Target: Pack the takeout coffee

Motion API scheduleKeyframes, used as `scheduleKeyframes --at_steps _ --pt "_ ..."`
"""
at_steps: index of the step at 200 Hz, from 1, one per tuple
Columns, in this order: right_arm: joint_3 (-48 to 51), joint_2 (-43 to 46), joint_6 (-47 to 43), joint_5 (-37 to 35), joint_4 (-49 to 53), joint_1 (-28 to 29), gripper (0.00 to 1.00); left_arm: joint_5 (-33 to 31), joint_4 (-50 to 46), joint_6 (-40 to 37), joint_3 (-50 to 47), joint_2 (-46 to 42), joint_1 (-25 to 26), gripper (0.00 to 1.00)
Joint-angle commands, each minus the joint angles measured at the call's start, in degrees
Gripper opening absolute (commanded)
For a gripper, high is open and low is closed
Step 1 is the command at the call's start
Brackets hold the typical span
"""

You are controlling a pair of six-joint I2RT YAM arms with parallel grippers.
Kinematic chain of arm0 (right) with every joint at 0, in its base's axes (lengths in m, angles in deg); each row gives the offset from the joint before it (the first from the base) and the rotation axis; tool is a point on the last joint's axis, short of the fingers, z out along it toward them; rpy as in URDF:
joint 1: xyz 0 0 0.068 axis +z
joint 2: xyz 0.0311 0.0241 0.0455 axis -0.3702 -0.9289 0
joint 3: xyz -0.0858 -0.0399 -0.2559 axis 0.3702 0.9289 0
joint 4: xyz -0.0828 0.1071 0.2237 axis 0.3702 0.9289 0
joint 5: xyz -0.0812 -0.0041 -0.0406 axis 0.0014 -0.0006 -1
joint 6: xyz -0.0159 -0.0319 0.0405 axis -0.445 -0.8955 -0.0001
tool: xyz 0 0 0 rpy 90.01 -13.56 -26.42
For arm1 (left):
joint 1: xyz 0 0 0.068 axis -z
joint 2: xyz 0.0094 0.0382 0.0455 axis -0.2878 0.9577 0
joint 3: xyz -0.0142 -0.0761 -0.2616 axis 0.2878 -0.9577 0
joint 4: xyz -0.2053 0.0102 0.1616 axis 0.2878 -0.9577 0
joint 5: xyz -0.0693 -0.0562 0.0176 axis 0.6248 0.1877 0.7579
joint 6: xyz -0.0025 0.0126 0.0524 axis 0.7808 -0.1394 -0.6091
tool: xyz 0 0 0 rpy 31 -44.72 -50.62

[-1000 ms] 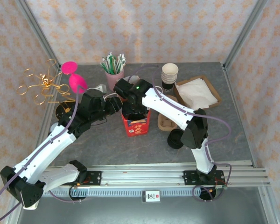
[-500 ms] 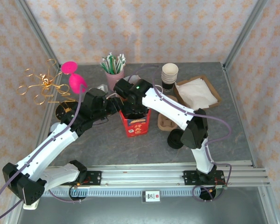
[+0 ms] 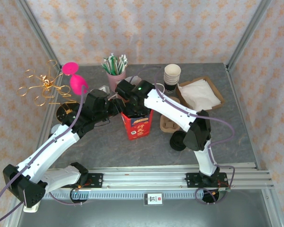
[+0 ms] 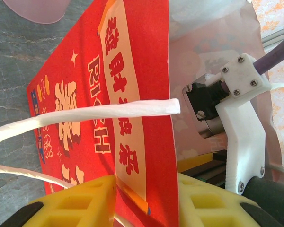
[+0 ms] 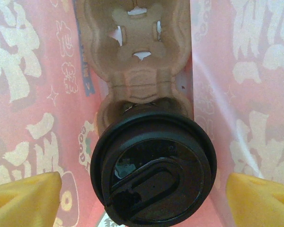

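Red paper bag (image 3: 137, 126) stands upright mid-table, mouth up. Left gripper (image 4: 143, 191) pinches the bag's left wall at the rim, one yellow finger on each side of the paper. My read is that it's there to hold the mouth open and stop the bag tipping. White twisted handle cord (image 4: 90, 112) hangs loose across the printed face.

Right gripper (image 5: 143, 196) is down inside the bag with its jaws wide. The fingers sit clear on both sides of the black-lidded coffee cup (image 5: 154, 172) and don't touch it. The cup sits in the near pocket of a cardboard cup carrier (image 5: 139, 56) on the bag floor, and the far pocket is empty. It looks seated and let go, so the placing step is probably done.

A spare carrier (image 3: 168, 124) lies just right of the bag on the table. A stack of paper cups (image 3: 172, 75) stands behind it.
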Motion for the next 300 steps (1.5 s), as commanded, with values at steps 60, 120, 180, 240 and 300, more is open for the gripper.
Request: scheduleKeyframes --at_steps 60,120,180,240,300 --pt "-2.0 1.0 0.5 -0.5 1.2 -0.2 0.92 -0.1 0.5 -1.2 0.5 0.4 -0.4 0.33" --pt "-2.3 1.6 0.7 -0.6 1.2 -0.3 0.93 -0.2 0.4 -1.2 0.3 0.7 -0.5 0.3" --pt "-2.6 1.7 0.6 -0.7 1.2 -0.2 0.87 -0.9 0.0 -1.3 0.2 0.6 -0.4 0.29" --pt "-2.7 2.1 0.9 -0.8 1.2 -0.3 0.81 -2.5 -0.5 -1.3 0.0 0.5 -0.4 0.29" --pt "-2.1 2.4 0.7 -0.5 1.2 -0.5 0.79 -3.4 -1.4 -2.2 3.5 0.2 -1.2 0.43"
